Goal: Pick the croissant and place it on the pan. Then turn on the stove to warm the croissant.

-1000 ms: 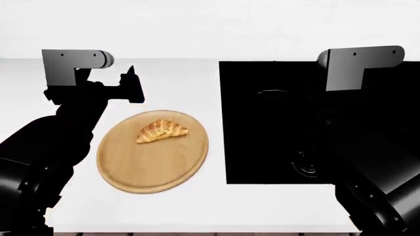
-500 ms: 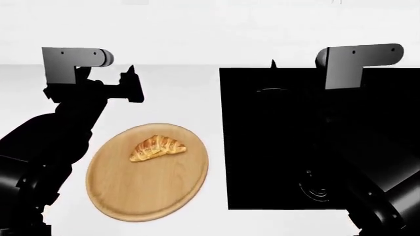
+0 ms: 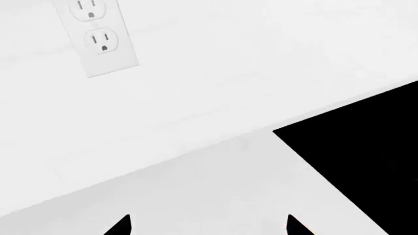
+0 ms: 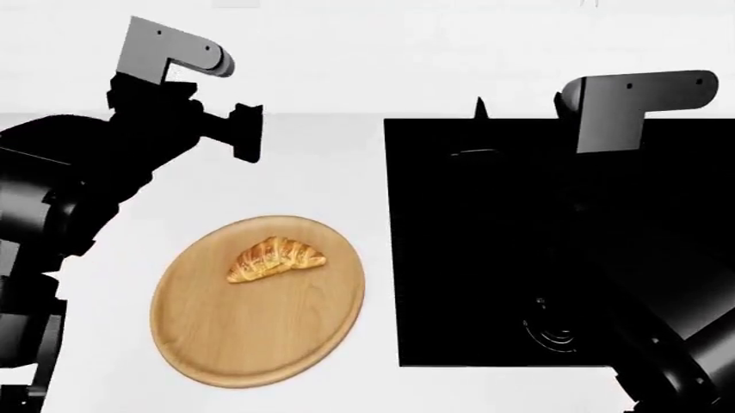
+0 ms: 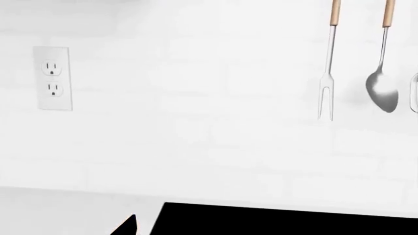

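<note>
1. Lifting my left gripper (image 4: pixel 246 131) higher than a moment ago, fingers apart, nothing held.
2. Croissant (image 4: pixel 275 259) waits on the round wooden board (image 4: pixel 230 344), beside the stove's (image 4: pixel 460 258) left edge.
3. Descent comes next, probably.

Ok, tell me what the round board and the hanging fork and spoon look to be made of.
Round board: light wood, matte, with faint grain lines and a turned rim. Fork and spoon: shiny grey metal, likely steel, judging by the highlights, with tan handles that look wooden. These are renders, so materials are only apparent.
</note>
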{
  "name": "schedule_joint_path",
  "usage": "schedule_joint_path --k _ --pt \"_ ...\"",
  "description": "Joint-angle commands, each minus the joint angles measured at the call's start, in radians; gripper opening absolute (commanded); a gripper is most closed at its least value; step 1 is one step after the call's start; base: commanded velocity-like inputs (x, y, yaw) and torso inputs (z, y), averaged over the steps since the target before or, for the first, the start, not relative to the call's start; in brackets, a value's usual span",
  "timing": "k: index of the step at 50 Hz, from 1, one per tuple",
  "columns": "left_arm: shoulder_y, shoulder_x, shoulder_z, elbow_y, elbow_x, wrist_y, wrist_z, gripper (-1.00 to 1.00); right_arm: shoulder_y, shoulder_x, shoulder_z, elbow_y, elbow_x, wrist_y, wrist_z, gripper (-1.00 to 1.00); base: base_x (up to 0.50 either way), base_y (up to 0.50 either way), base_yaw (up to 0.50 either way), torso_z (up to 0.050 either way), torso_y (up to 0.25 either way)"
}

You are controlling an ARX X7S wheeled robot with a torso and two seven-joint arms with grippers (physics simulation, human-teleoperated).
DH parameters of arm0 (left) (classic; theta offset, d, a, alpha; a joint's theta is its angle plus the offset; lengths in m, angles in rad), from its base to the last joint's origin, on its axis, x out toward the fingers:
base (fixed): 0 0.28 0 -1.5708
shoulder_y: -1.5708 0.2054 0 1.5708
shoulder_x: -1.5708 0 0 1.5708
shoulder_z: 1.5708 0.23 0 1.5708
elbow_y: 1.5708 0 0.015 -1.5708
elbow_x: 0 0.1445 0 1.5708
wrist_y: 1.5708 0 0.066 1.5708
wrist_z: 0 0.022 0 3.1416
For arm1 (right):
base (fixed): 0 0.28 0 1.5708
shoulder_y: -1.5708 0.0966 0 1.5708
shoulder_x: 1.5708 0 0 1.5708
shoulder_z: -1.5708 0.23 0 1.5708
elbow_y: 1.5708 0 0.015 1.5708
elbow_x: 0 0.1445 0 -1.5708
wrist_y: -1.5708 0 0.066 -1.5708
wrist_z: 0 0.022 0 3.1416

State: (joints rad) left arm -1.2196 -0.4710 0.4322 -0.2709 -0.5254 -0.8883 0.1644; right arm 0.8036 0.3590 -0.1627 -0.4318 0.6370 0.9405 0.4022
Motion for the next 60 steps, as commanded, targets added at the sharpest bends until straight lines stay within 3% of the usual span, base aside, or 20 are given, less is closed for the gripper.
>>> schedule_joint_path --k 1,12,18,40,50,60 --pt "-0.179 -0.006 0.162 -0.170 0.039 -0.064 0.208 1.00 -0.004 0.003 0.003 0.003 0.000 -0.016 -0.002 1.00 0.00 0.00 0.00 0.000 0.000" --pt "-0.287 0.004 0.248 -0.270 0.008 -0.167 0.392 1.00 -0.010 0.002 -0.007 0.013 -0.007 -0.032 -0.004 1.00 0.00 0.00 0.00 0.000 0.000" --pt "-0.362 -0.001 0.356 -0.355 -0.004 -0.209 0.604 1.00 -0.010 0.003 -0.008 0.013 -0.004 -0.032 -0.002 1.00 0.00 0.00 0.00 0.000 0.000" --pt "-0.503 0.192 0.634 -0.866 0.130 -0.049 1.060 1.00 -0.026 -0.001 -0.022 0.039 -0.011 -0.050 0.001 1.00 0.00 0.00 0.00 0.000 0.000" --pt "-0.507 0.268 0.696 -1.013 0.175 0.025 1.164 1.00 -0.039 -0.002 -0.024 0.056 -0.016 -0.072 -0.004 1.00 0.00 0.00 0.00 0.000 0.000" --pt "-0.478 0.284 0.713 -1.020 0.197 0.018 1.195 1.00 -0.054 -0.004 -0.027 0.074 -0.022 -0.099 -0.012 1.00 0.00 0.00 0.00 0.000 0.000"
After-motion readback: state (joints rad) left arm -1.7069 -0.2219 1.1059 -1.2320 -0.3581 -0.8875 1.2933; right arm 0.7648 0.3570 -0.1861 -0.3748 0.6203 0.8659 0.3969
